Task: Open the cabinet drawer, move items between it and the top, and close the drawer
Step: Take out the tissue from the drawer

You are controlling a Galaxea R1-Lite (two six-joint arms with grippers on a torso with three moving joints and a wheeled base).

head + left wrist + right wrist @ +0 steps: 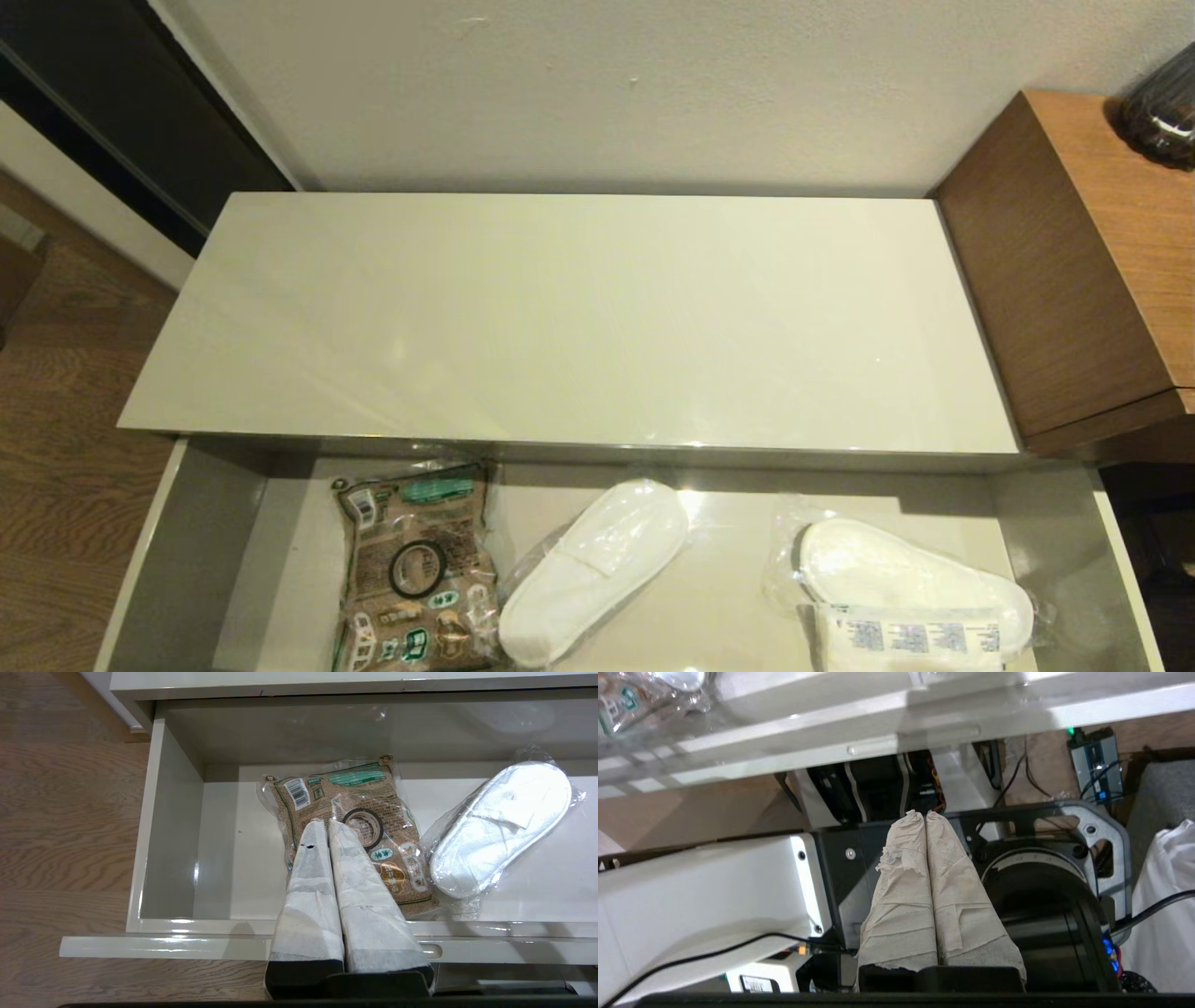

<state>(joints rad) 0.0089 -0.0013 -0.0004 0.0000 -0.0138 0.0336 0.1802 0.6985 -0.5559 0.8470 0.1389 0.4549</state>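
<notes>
The cabinet drawer stands pulled out below the bare cream-white top. Inside it lie a wrapped white slipper in the middle, a second wrapped slipper at the right, and the white tissue pack with blue print over that slipper's near end. In the left wrist view my left gripper is shut and empty, above the drawer's front rim, with its tips over the brown bag and the slipper beside them. My right gripper is shut and empty, below the drawer front. Neither gripper shows in the head view.
A brown printed bag with a black ring lies in the drawer's left half. A taller brown wooden unit stands right of the cabinet, with a dark glossy object on it. Wood floor lies to the left.
</notes>
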